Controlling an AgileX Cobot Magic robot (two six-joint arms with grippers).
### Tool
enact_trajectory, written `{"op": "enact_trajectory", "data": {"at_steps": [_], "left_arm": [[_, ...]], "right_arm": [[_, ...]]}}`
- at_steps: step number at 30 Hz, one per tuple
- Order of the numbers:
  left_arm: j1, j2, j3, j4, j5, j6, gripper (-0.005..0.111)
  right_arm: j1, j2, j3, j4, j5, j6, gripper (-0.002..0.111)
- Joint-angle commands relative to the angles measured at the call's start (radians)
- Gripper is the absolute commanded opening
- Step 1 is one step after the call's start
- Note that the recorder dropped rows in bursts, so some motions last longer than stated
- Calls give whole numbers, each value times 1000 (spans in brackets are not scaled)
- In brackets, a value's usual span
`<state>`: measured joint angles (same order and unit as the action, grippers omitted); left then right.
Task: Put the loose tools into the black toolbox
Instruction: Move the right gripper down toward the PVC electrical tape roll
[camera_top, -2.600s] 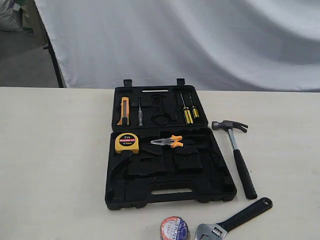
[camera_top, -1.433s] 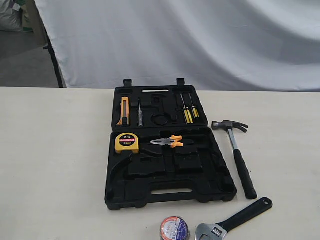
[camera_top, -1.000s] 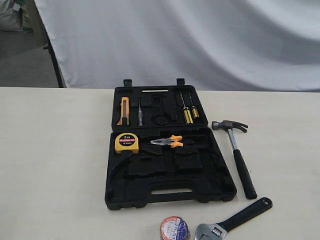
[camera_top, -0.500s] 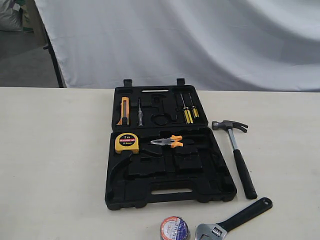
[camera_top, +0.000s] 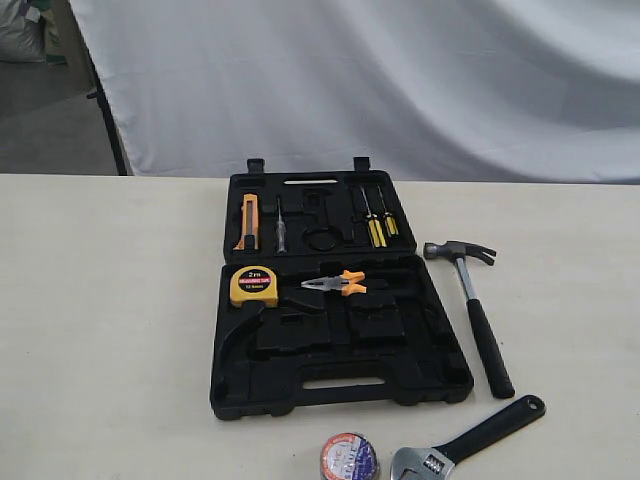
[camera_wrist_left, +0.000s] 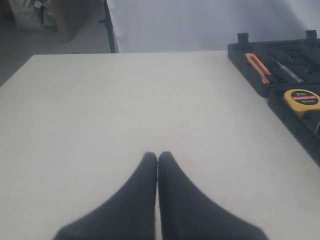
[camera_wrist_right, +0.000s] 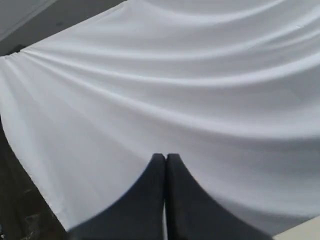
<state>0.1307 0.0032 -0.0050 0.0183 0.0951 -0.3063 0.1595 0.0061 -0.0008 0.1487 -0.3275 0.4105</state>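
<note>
The black toolbox (camera_top: 340, 350) lies open at the table's middle; its edge (camera_wrist_left: 295, 125) shows in the left wrist view. To its right rests the claw hammer (camera_top: 472, 305), head to the rear. The adjustable wrench (camera_top: 468, 442) lies at the front edge beside the blue-red-white tape roll (camera_top: 348, 457). My left gripper (camera_wrist_left: 157, 156) is shut and empty over bare table, left of the toolbox. My right gripper (camera_wrist_right: 165, 157) is shut and empty, facing the white sheet (camera_wrist_right: 200, 90). Neither gripper appears in the exterior view.
Inside the toolbox sit a yellow tape measure (camera_top: 254, 286), orange-handled pliers (camera_top: 338, 284), an orange knife (camera_top: 248, 222) and screwdrivers (camera_top: 378, 222). A white sheet (camera_top: 380, 80) hangs behind the table. Bare table (camera_top: 100, 320) spreads left of the toolbox.
</note>
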Motion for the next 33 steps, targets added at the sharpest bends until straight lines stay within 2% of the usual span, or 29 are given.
{"op": "enact_trajectory", "data": {"at_steps": [1,8,13,14,16,20,24,30,33], "left_arm": [[25,-3,-3,4,-7,-5,1],[25,-3,-3,4,-7,-5,1],[25,-3,-3,4,-7,-5,1],[25,-3,-3,4,-7,-5,1],[25,-3,-3,4,-7,-5,1],[25,-3,-3,4,-7,-5,1],[25,-3,-3,4,-7,-5,1],[25,-3,-3,4,-7,-5,1],[25,-3,-3,4,-7,-5,1]], "right_arm": [[-8,-6,1,-170,-26,54,0],[-8,131,-25,-471,29,240,0],[2,400,-94,-766,-4,479,0],[17,530,-125,-906,-40,571,0],[50,710,-179,-1027,-44,658,0],[117,939,-244,-1040,-16,666,0],[215,1254,-407,-1040,25,662,0],[343,1453,-571,-1033,292,723,0],[418,1480,-583,-1033,290,723,0]]}}
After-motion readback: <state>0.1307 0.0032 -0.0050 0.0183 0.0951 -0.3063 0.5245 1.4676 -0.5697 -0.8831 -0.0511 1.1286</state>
